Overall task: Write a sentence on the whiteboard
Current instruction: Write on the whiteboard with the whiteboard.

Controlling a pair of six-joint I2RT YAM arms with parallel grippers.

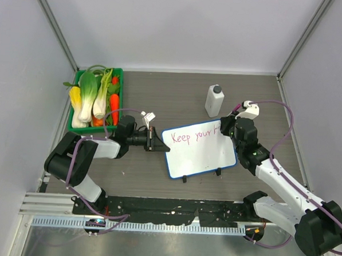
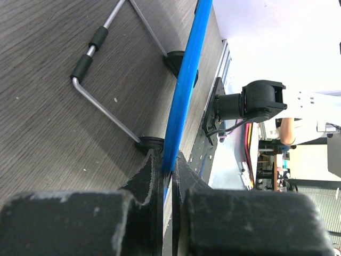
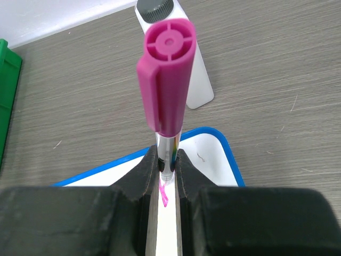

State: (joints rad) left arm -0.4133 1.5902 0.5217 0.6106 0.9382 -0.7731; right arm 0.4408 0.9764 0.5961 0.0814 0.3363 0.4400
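Observation:
The whiteboard (image 1: 199,155) stands tilted at the table's middle, blue-rimmed, on two black feet. The sentence (image 1: 192,135), in pink-red marker, reads "Keep your" along its top. My left gripper (image 1: 157,143) is shut on the board's left edge; in the left wrist view the blue rim (image 2: 184,90) runs between the pads of that gripper (image 2: 169,165). My right gripper (image 1: 225,130) is over the board's upper right corner, shut on a marker (image 3: 166,80) with a magenta cap posted on its back end. A fresh pink stroke (image 3: 163,194) shows on the whiteboard (image 3: 213,160) between the fingers of that gripper (image 3: 167,168). The tip itself is hidden.
A white bottle (image 1: 214,100) with a dark cap stands just behind the board's right corner, close to the marker. A green crate (image 1: 119,82) of toy vegetables sits at the back left. A wire stand (image 2: 101,104) props the board from behind.

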